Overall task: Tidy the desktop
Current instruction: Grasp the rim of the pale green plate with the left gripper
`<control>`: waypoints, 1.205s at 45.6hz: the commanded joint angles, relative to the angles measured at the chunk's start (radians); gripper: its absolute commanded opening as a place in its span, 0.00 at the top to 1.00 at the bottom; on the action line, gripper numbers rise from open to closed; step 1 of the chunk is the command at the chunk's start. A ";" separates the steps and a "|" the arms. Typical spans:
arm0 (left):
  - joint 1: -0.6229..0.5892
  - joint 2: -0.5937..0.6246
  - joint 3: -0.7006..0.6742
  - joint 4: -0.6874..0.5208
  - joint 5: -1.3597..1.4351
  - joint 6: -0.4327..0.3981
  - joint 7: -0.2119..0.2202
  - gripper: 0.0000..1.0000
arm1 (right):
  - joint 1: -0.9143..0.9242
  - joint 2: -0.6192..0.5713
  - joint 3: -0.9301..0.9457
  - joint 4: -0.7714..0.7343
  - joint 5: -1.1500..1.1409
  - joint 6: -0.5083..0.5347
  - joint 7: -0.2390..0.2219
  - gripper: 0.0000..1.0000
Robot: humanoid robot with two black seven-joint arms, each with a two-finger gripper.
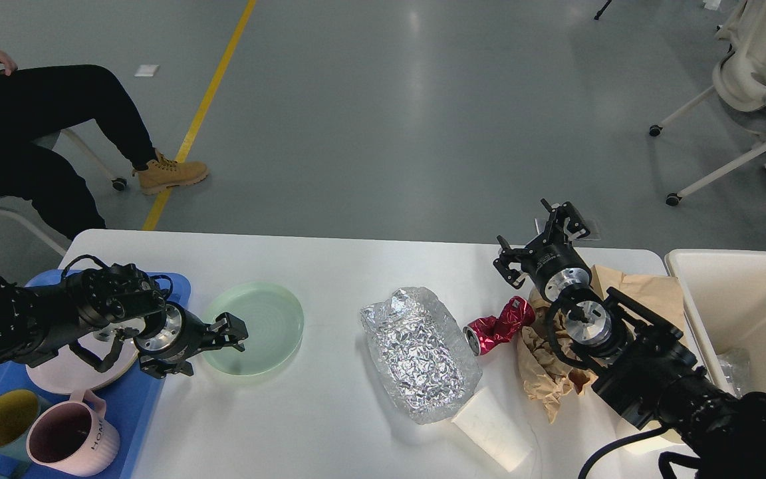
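The white desktop (330, 266) holds a pale green plate (263, 329), crumpled silver foil (416, 352), a crushed red can (499, 326), crumpled brown paper (549, 372) and a white paper napkin. My left gripper (231, 336) is at the plate's left rim, its fingers wide open. My right gripper (537, 238) is open and empty, above the far edge of the table, just behind the red can.
A blue tray (150, 399) at the front left holds a pink plate (57, 376), a pink mug (74, 439) and a yellow-lined mug (4, 416). A cream bin (742, 313) stands at the table's right end. A seated person (37, 133) is at the far left, a white chair (749, 73) at the far right.
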 commanded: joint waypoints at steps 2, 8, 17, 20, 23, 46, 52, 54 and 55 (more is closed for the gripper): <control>0.018 0.004 0.001 0.001 -0.008 0.027 0.014 0.10 | 0.000 0.000 0.000 0.000 0.000 0.000 0.000 0.00; 0.037 0.013 -0.001 0.001 -0.012 0.114 0.040 0.12 | 0.000 0.000 0.000 0.000 0.000 0.000 0.000 0.00; 0.037 0.013 -0.001 0.001 -0.011 0.108 0.060 0.28 | 0.000 0.000 0.000 0.000 0.000 0.000 0.000 0.00; 0.035 0.013 -0.001 0.001 -0.011 0.090 0.060 0.32 | 0.000 0.000 0.000 0.000 0.000 0.000 0.000 0.00; 0.035 0.015 -0.001 0.001 -0.011 0.068 0.060 0.39 | 0.000 0.000 0.000 0.000 0.000 0.000 0.000 0.00; 0.029 0.015 0.001 0.001 -0.009 -0.079 0.062 0.87 | 0.000 0.000 0.000 0.000 0.000 0.000 0.000 0.00; 0.029 0.015 0.001 0.001 -0.008 -0.108 0.062 0.98 | 0.000 0.000 0.000 0.000 0.000 0.000 0.000 0.00; 0.029 0.016 0.002 0.001 -0.008 -0.108 0.062 0.99 | 0.000 0.000 0.000 0.000 0.000 0.000 0.000 0.00; 0.029 0.016 0.002 0.001 -0.008 -0.108 0.062 0.99 | 0.000 0.000 0.000 0.000 0.000 0.000 0.000 0.00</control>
